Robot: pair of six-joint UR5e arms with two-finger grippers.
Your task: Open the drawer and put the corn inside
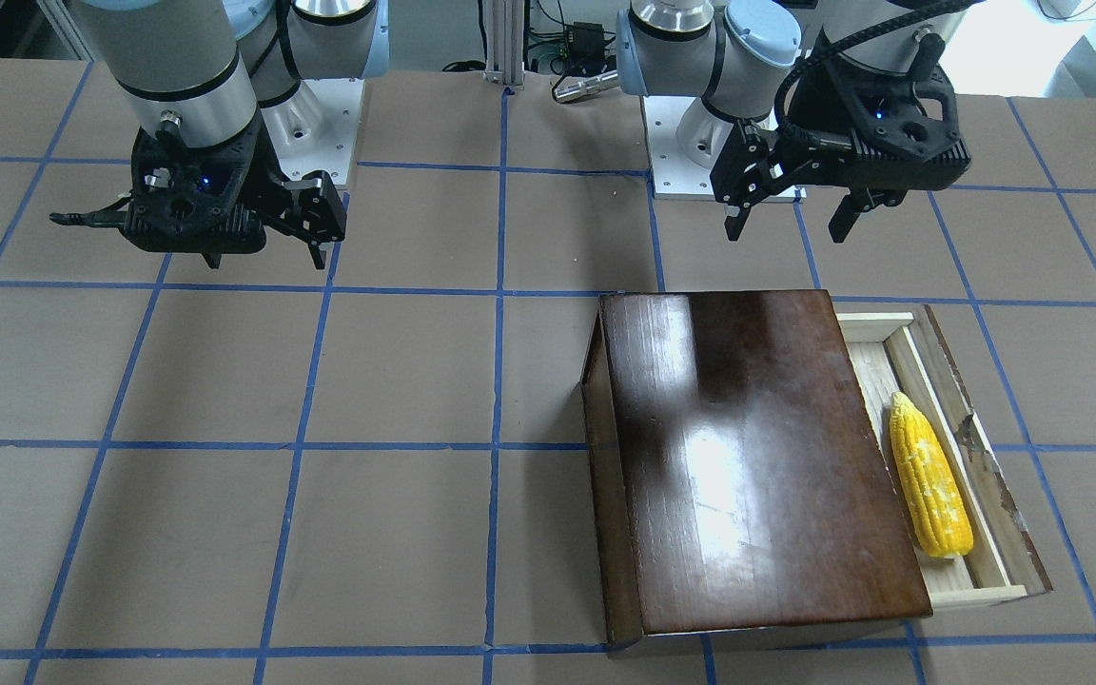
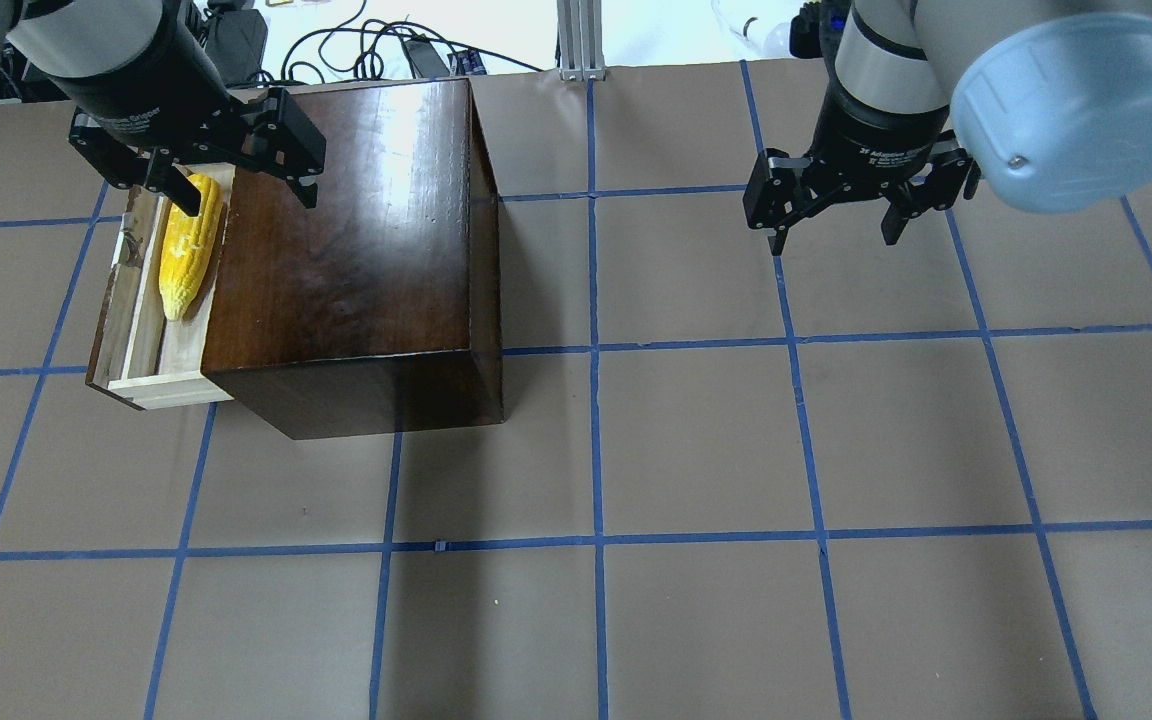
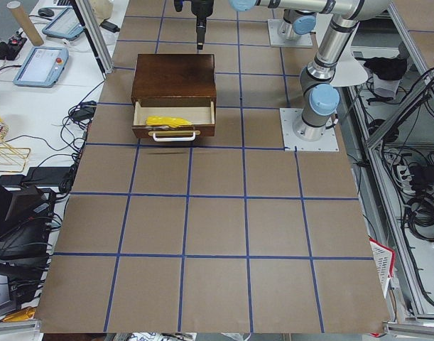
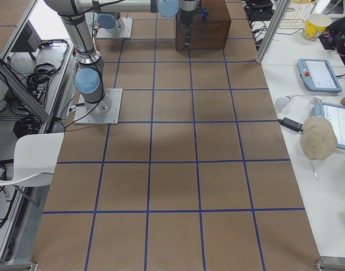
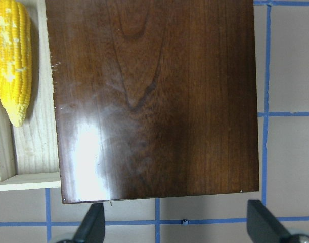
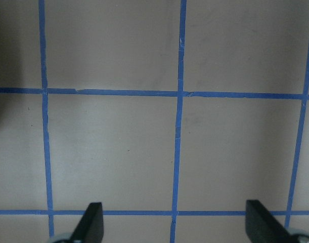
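Note:
The drawer [image 1: 990, 533] of pale wood stands pulled out of the glossy dark-brown box [image 1: 748, 457]. The yellow corn [image 1: 929, 476] lies lengthwise inside it. In the overhead view the corn [image 2: 186, 245] lies in the drawer [image 2: 131, 320] at the box's [image 2: 356, 230] left side. My left gripper [image 2: 246, 200] hovers open and empty above the box's near edge, apart from the corn. Its wrist view shows the corn [image 5: 12, 61], the drawer [image 5: 35, 147] and the box top [image 5: 154, 101]. My right gripper [image 2: 834, 240] hangs open and empty over bare table, far from the box.
The table is brown with a blue tape grid [image 2: 596, 450]. The arm bases [image 1: 700, 143] stand at the robot's side. Cables and electronics [image 2: 386, 45] lie beyond the far table edge. The drawer has a white handle [image 3: 174, 136] on its front.

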